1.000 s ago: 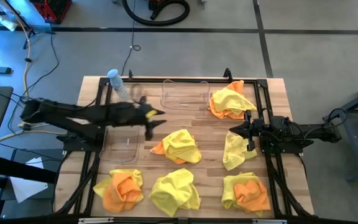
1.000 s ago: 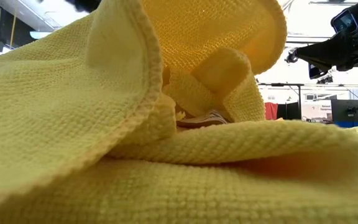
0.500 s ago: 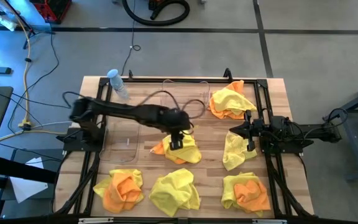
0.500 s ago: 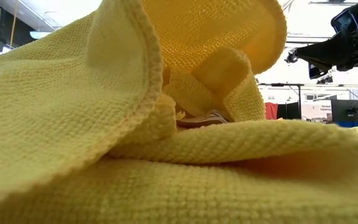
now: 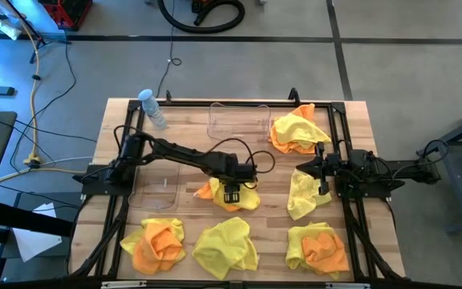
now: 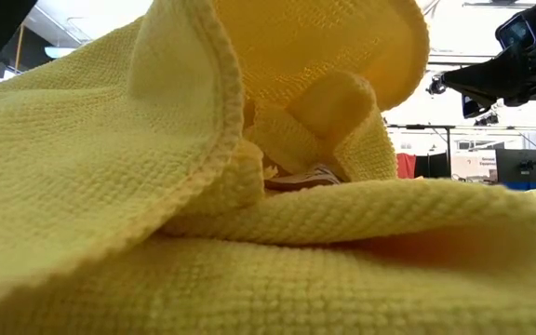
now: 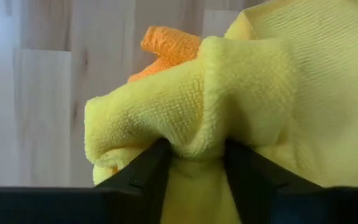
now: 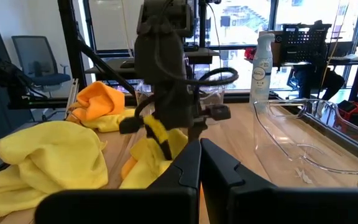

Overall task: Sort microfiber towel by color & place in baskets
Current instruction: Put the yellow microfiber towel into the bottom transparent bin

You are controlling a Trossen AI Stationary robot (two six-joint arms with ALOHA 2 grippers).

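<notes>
Both see-through plastic tubs, the one (image 5: 239, 120) at the far edge of the wooden table (image 5: 351, 152) and the one (image 5: 157, 183) toward its left side, look empty, so by my read nothing is sorted yet, with six heaps of fuzzy yellow and orange cloths lying loose across that table. The left gripper (image 5: 232, 195) is down on the middle yellow towel (image 5: 239, 186) at the table's centre, its fingers (image 7: 143, 171) pinching a raised yellow fold. The right gripper (image 5: 302, 169) waits with fingers together near the table's right side, over another yellow cloth (image 5: 301, 194).
</notes>
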